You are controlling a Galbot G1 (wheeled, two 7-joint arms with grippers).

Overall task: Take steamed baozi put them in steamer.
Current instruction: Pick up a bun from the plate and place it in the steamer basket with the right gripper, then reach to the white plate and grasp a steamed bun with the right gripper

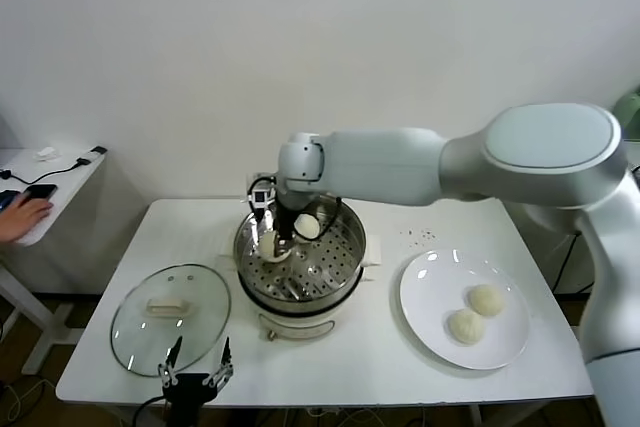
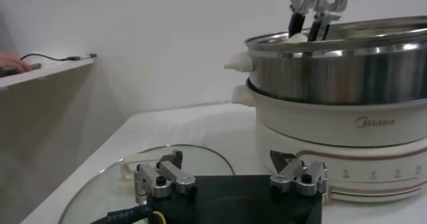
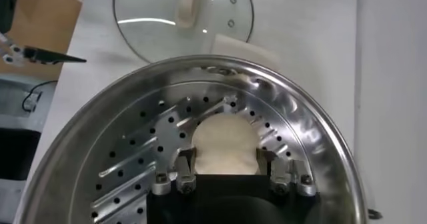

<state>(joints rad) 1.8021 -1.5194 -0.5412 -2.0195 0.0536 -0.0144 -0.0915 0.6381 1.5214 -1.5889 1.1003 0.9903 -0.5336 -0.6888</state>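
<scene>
Head view: right pincer (image 1: 276,238) reaches down inside the steamer (image 1: 345,257), closed on one baozi (image 1: 271,245) low over the perforated tray, probably so it can be set down gently rather than dropped. A second baozi (image 1: 307,226) already sits in the pot just behind the pincer, toward the far wall. Two more baozi (image 1: 476,313) wait on the white plate (image 1: 425,297), well off to the pincer's outer side. Glass lid (image 1: 135,332) lies flat on the surface (image 1: 400,367), parked clear so the pot mouth stays open. Left pincer (image 1: 198,365) idles at the near edge beside the lid, jaws wide, holding nothing. Left wrist view: left pincer (image 2: 230,179) empty above the lid rim; steamer wall just ahead; right pincer (image 2: 311,20) dips past the rim. Right wrist view: baozi (image 3: 223,145) clamped between the fingers (image 3: 283,172), over the holed tray.
</scene>
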